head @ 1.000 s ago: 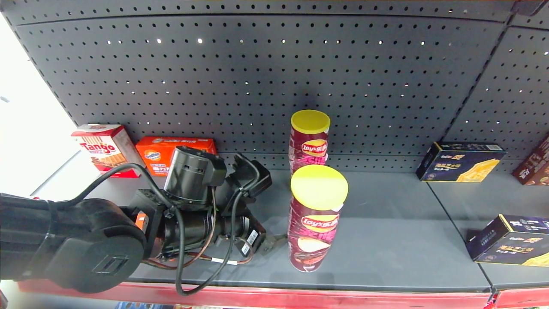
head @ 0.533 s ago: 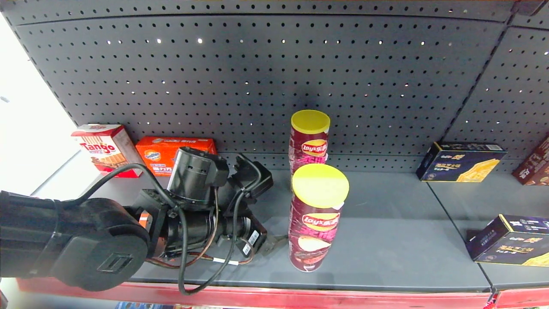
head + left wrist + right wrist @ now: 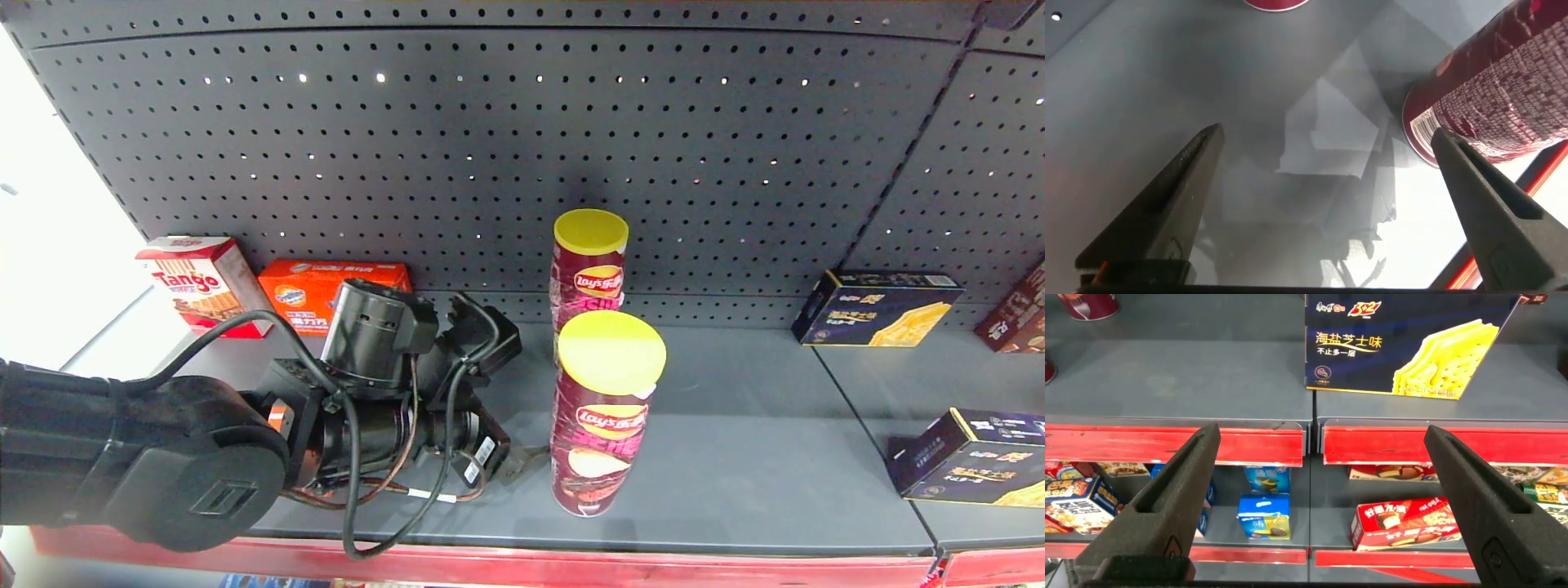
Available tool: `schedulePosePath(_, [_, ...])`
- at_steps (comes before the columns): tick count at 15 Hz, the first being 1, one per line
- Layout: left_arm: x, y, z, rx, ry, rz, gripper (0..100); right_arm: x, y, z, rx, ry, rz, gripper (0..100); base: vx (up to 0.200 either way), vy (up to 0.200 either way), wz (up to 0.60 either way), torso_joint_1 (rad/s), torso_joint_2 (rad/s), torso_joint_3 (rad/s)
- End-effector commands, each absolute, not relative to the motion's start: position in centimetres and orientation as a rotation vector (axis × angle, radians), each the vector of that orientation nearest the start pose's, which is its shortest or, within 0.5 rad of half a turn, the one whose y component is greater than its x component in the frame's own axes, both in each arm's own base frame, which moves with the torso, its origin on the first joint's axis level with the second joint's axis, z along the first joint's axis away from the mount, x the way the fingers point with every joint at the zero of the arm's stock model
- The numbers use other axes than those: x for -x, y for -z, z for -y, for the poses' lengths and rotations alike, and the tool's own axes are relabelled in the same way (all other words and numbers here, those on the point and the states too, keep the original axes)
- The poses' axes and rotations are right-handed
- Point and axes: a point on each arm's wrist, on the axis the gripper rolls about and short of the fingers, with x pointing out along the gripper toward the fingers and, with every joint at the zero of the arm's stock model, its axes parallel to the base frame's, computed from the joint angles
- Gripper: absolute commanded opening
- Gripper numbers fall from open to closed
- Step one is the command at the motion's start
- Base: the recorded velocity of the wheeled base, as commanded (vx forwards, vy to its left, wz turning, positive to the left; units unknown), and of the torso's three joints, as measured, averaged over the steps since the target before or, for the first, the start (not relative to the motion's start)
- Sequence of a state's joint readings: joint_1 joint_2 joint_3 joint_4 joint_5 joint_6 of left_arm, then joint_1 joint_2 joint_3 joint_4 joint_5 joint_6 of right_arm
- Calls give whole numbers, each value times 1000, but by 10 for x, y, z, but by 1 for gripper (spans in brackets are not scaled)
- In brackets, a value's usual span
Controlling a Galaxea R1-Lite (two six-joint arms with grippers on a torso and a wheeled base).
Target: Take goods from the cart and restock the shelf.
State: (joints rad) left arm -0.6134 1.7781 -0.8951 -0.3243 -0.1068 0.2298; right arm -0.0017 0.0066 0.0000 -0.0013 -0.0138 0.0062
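Two maroon chip cans with yellow lids stand upright on the dark grey shelf (image 3: 735, 465), the rear can (image 3: 589, 265) by the pegboard and the front can (image 3: 602, 425) near the shelf's edge. My left arm lies low over the shelf, left of the front can. Its gripper (image 3: 522, 462) is close beside the can's lower part. In the left wrist view the left gripper (image 3: 1327, 132) is open with bare shelf between its fingers, and the front can (image 3: 1503, 106) stands just outside one finger. My right gripper (image 3: 1321, 431) is open and holds nothing, out in front of the shelf's red edge (image 3: 1249, 441).
A red-and-white wafer box (image 3: 202, 282) and an orange box (image 3: 322, 290) stand at the shelf's back left. Dark blue cracker boxes (image 3: 878, 309) (image 3: 971, 457) lie on the right. The pegboard wall (image 3: 490, 163) closes the back. Lower shelves hold several snack packs (image 3: 1266, 514).
My left arm has crept slightly to the right, toward the front can. The can's lid has shifted a touch to the right. Everything else has stayed put.
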Motion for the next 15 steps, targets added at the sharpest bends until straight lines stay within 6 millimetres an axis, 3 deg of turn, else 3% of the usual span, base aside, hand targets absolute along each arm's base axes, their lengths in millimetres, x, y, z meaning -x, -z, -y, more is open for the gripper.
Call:
schedulePosePath(1, [-256,-155,180,-353,753,-464,100,22,-76,0,-6,15,-6,100,0,0,0,0,0,0])
schedulePosePath(5, [-238,-198,149,-289,682,-295,100,22,-76,0,-6,15,-6,100,0,0,0,0,0,0])
schedulePosePath(7, [-233,-204,142,-278,668,-272,100,22,-76,0,-6,15,-6,100,0,0,0,0,0,0])
schedulePosePath(8, [-212,-217,119,-258,625,-224,100,22,-76,0,-6,15,-6,100,0,0,0,0,0,0])
schedulePosePath(11, [-161,-225,83,-229,561,-143,100,22,-76,0,-6,15,-6,100,0,0,0,0,0,0])
schedulePosePath(15, [-78,-202,32,-163,394,-37,100,22,-76,0,-6,15,-6,100,0,0,0,0,0,0])
